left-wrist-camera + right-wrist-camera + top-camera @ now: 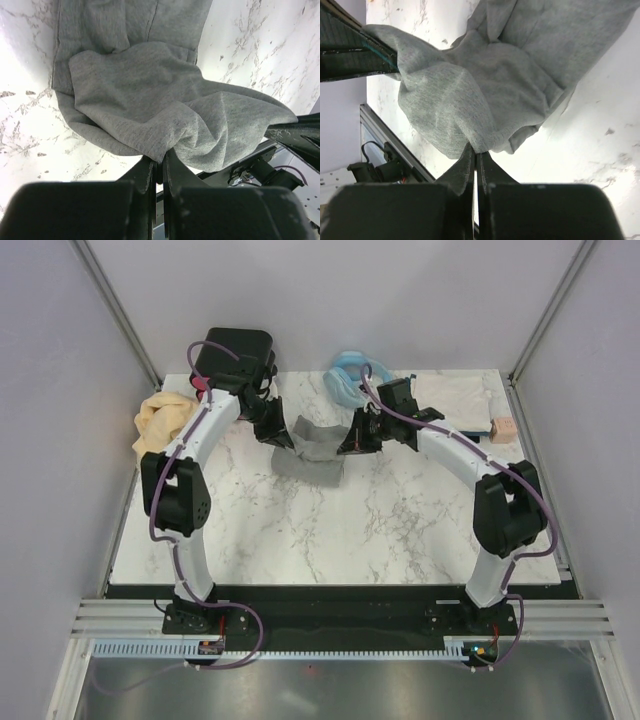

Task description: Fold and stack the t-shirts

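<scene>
The grey shirt hangs between left tool and right tool, both pinched tight on it, just beyond the middle of the surface.

Top external: set high above and behind the arm bases, facing steeply down over the marble table. Left wrist: very near, looking past the left gripper at bottom centre onto the grey t-shirt. Right wrist: equally near, right gripper at bottom centre, facing the opposite way. Shared by all three: that shirt on the marble.
</scene>
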You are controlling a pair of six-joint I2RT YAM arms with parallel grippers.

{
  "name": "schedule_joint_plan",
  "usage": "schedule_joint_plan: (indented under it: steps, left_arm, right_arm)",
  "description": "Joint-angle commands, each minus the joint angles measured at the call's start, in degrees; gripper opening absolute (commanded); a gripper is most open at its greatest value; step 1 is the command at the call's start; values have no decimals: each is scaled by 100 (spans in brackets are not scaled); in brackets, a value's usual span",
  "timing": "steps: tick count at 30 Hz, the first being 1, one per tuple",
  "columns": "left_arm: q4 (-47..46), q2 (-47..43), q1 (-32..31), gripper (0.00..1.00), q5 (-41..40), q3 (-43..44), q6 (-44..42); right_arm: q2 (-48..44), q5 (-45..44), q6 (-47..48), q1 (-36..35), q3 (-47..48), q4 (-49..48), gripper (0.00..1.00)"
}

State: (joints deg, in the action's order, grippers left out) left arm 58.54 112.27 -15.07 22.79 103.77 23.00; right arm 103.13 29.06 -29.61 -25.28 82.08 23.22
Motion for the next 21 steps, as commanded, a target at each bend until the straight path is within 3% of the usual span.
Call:
schedule_joint_plan:
  steps: [1, 21]
  left_arm:
    - [210, 418, 57, 2, -29, 618, -226]
    - [-598, 2422, 57, 2, 385, 2376, 81]
  right_arm:
    - [390, 135, 236, 155, 641, 130, 0]
    - [2113, -102, 332, 410, 2022, 156, 0]
